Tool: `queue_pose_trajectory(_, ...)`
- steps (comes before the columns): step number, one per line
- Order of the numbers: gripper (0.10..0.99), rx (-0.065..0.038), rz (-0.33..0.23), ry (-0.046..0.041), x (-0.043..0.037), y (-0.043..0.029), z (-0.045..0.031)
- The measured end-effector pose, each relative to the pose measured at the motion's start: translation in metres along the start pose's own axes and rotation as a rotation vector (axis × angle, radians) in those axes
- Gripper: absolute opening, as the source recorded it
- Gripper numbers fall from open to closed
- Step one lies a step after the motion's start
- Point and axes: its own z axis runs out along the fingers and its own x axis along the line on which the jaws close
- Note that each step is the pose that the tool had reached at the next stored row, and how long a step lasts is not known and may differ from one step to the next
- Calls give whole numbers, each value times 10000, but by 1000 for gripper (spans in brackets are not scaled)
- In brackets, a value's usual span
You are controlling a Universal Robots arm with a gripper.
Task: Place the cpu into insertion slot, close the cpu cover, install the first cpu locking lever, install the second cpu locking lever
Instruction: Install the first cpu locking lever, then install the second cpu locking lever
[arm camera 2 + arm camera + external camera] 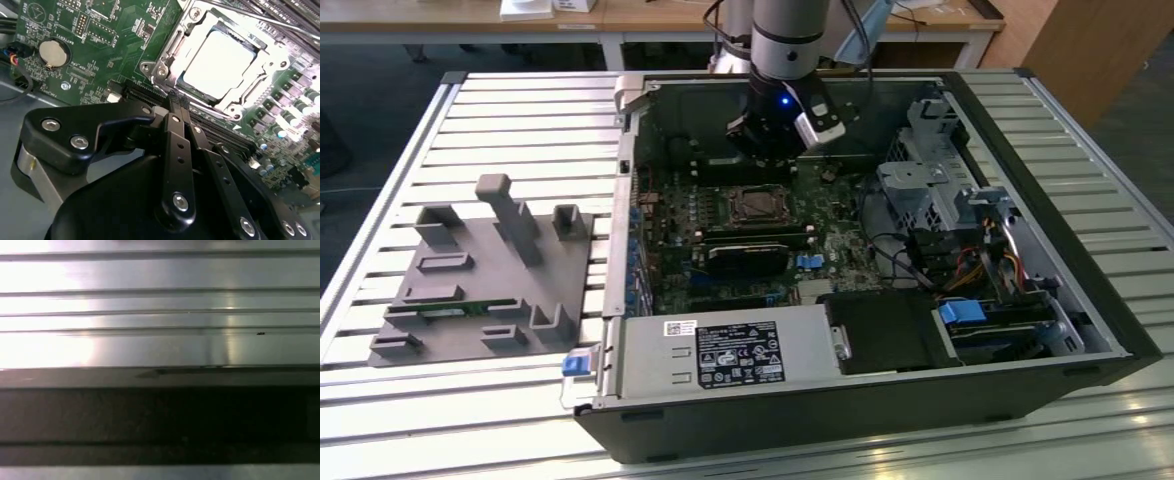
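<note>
The cpu [220, 62] sits in the insertion slot [172, 82] on the green circuit board [100, 55], the cpu cover [197, 27] lying flat around it. Nearest in the second wrist view, my pincer [176, 102] is clenched, fingertips together on nothing, just short of the socket's edge. In the exterior view it hangs above the socket [759, 205], inside the open computer case [1067, 300].

A slatted metal table [494, 120] shines under bright light, and behind its far edge stand wooden desks [654, 15] on a dark floor [374, 75].
</note>
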Motion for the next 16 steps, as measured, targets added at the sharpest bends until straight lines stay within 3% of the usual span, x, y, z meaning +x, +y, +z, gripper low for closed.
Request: queue_pose_trajectory(16,102,15,1,-1,-2,-42,-2)
